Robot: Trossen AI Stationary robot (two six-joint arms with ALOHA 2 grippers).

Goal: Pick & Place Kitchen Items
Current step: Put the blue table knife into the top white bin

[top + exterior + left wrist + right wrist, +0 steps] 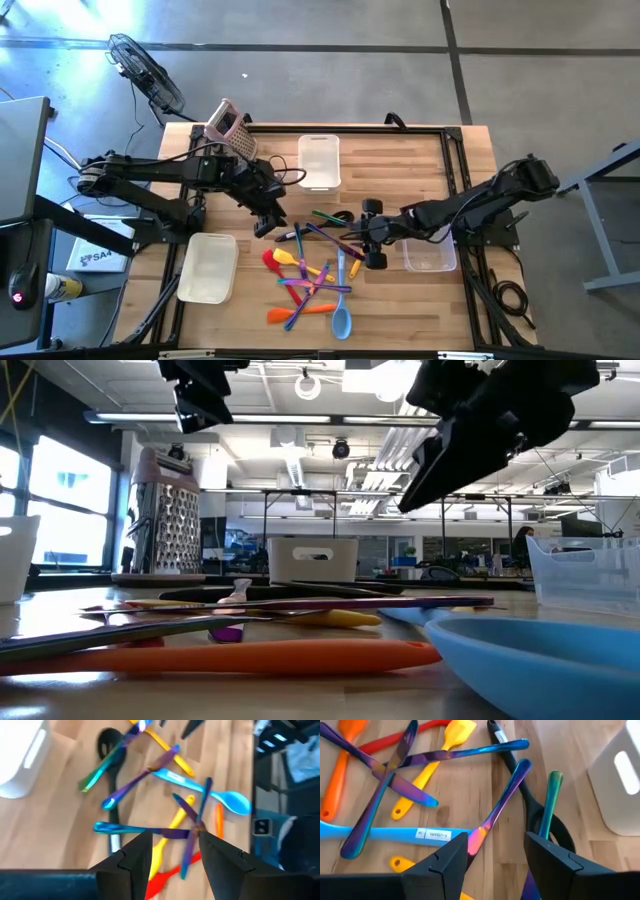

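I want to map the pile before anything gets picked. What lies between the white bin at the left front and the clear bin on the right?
In the high view, the pile of utensils lies between the white bin and the clear bin.

The surface (400, 160) is pale wood with visible grain, smooth and faintly shiny. Several slim utensils (465, 752) have an iridescent, metallic-looking gloss shading from blue to purple. The blue spoon (232, 802), yellow spatula (455, 732) and orange spatula (250, 656) look like smooth plastic or silicone with a soft sheen. The black ladle (107, 742) is glossy. The grater (178, 520) is perforated shiny metal. The bin (430, 258) is clear plastic; the hands' fingers (445, 865) are matt black.
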